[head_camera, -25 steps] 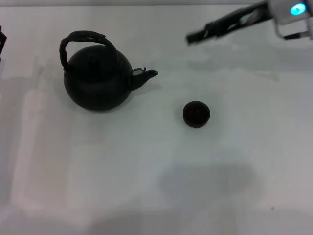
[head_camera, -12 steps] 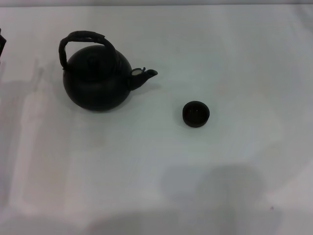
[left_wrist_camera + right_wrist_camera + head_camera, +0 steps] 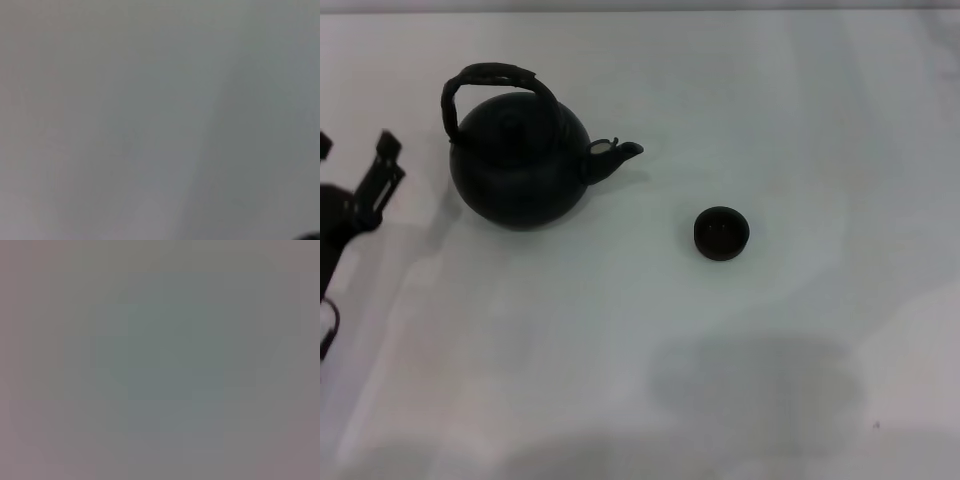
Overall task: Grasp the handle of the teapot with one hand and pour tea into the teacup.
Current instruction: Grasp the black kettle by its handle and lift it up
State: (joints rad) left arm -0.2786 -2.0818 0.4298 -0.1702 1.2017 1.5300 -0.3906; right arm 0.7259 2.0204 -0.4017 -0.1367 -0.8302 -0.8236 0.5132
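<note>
The round matte black teapot [image 3: 520, 165] stands on the white table at the left of the head view, its short spout [image 3: 620, 153] pointing right. Its arched black handle [image 3: 490, 78] stands up over the lid, untouched. The small dark teacup [image 3: 721, 233] stands alone to the right of the spout and a little nearer to me. My left gripper [image 3: 355, 152] is at the left edge, left of the teapot and apart from it, with its fingers spread and empty. My right gripper is out of view. Both wrist views show only a blank grey surface.
The white table [image 3: 650, 380] stretches around both objects. Soft shadows lie on it at the near middle and beside my left arm. Nothing else stands on it.
My right arm, at the top right a second ago, has left the view. My left gripper has come in from the left edge toward the teapot. Teapot and teacup have not moved.
</note>
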